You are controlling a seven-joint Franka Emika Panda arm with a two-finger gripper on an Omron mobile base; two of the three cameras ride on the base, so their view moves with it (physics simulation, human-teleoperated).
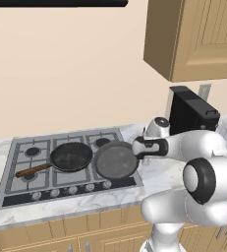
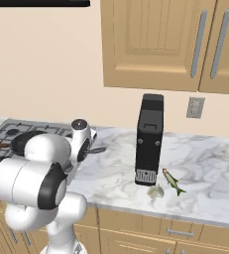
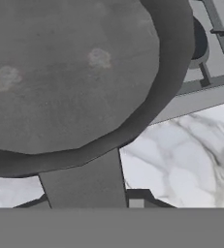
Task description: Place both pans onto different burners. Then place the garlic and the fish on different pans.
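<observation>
Hand (image 3: 89,203) clamped on grey pan (image 1: 116,160) handle, pan over cooktop's (image 1: 16,170) right side.

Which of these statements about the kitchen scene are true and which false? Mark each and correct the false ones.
1. The black pan sits on the cooktop. True.
2. The fish lies in the grey pan. False: it lies on the counter beside the black appliance.
3. The garlic rests on the counter near the fish. True.
4. The grey pan is fully on the cooktop. False: its right edge overhangs the marble.
5. The black pan's handle is grey metal. False: it is brown wood.
6. The pincer is at the grey pan's handle. True.
</observation>
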